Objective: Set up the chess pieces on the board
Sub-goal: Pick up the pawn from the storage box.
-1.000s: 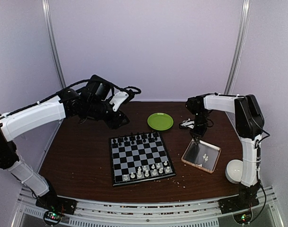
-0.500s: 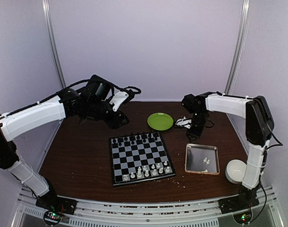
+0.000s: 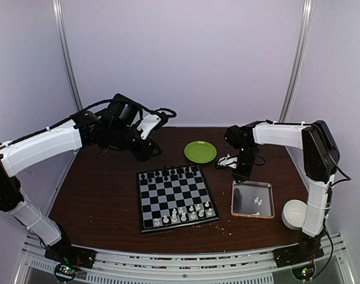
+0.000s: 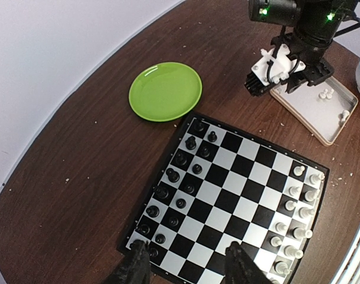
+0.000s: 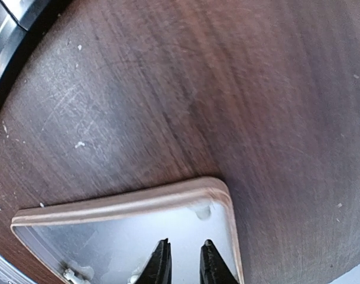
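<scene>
The board [image 3: 174, 197] lies mid-table; black chessmen fill its two far rows and white chess pieces [image 3: 188, 214] stand along its near right. In the left wrist view the board [image 4: 239, 195] shows with the white pieces [image 4: 295, 207] on its right side. My left gripper [image 4: 188, 261] is open and empty, high above the board's far left corner [image 3: 147, 151]. My right gripper [image 5: 184, 260] is slightly open and empty, just above the far left corner of the grey tray [image 5: 138, 200], near one white piece [image 5: 202, 210]. It also shows in the top view [image 3: 240, 176].
The grey tray [image 3: 236, 204] sits right of the board and holds a few white pieces [image 3: 258, 199]. A green plate [image 3: 200, 151] lies behind the board. A white bowl [image 3: 294, 213] stands at the near right. Crumbs dot the brown table.
The tray, skewed under my right gripper a second ago, now lies square on the table. My right gripper has drawn back to the tray's far left corner. The left arm has not moved.
</scene>
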Robot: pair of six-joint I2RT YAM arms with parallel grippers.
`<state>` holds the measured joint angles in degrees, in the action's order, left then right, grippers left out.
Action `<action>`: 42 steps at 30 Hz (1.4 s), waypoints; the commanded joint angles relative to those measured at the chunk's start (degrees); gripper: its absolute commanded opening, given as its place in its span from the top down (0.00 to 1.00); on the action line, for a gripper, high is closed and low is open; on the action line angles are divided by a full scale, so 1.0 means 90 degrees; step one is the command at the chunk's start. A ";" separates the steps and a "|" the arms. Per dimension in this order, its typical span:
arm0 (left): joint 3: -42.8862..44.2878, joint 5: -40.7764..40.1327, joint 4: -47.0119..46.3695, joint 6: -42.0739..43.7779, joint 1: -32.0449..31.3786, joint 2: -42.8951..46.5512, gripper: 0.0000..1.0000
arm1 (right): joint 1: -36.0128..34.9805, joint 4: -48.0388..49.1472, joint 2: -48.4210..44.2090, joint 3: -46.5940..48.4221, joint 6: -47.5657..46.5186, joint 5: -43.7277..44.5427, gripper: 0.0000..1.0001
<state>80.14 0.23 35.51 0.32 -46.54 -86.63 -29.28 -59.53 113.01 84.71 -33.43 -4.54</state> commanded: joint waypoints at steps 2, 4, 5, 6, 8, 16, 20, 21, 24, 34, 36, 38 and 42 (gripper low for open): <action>0.0148 0.0100 -0.0176 -0.0016 -0.0012 0.0027 0.55 | -0.0151 0.0140 0.0311 -0.0011 -0.0180 0.0435 0.80; 0.0148 0.0119 -0.0176 -0.0016 -0.0009 0.0027 0.55 | -0.0172 0.0142 0.0396 0.0025 -0.0204 0.0446 0.79; 0.0148 0.0121 -0.0176 -0.0016 -0.0015 0.0029 0.55 | -0.0190 0.0147 0.0423 0.0048 -0.0213 0.0466 0.79; 0.0148 0.0121 -0.0176 -0.0018 -0.0008 0.0026 0.55 | -0.0207 0.0150 0.0445 0.0063 -0.0219 0.0474 0.79; 0.0148 0.0144 -0.0178 -0.0016 -0.0009 0.0009 0.55 | -0.0241 0.0096 0.0500 0.0124 -0.0239 0.0486 0.79; 0.0158 0.0148 -0.0157 -0.0016 -0.0014 -0.0062 0.55 | -0.0469 -0.0450 0.0719 0.0137 -0.0590 0.0195 0.77; 0.0158 0.0139 -0.0157 -0.0008 -0.0006 -0.0095 0.55 | -0.0490 -0.0497 0.0402 0.0028 -0.0578 0.0208 0.78; 0.0166 0.0156 -0.0159 -0.0009 -0.0011 -0.0099 0.55 | -0.0479 -0.0504 0.0314 0.0040 -0.0557 0.0224 0.78; 0.0166 0.0189 -0.0153 -0.0006 -0.0010 -0.0112 0.55 | -0.0458 -0.0554 0.0046 0.0089 -0.0507 0.0282 0.78; 0.0178 0.0250 -0.0150 -0.0025 -0.0014 -0.0144 0.55 | -0.0390 -0.0088 0.0079 0.0094 -0.0444 0.0962 0.71; 0.0178 0.0258 -0.0147 -0.0025 -0.0013 -0.0150 0.55 | -0.0390 -0.0007 0.0193 0.0108 -0.0437 0.1060 0.70; 0.0178 0.0276 -0.0147 -0.0025 -0.0009 -0.0151 0.55 | -0.0390 0.0075 0.0285 0.0114 -0.0418 0.1175 0.69; 0.0178 0.0311 -0.0154 -0.0034 -0.0009 -0.0164 0.55 | -0.0390 0.0183 0.0421 0.0154 -0.0439 0.1318 0.66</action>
<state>80.14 1.87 35.59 0.32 -46.54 -87.48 -33.01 -59.57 114.93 85.23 -37.54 4.49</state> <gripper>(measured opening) 0.450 0.335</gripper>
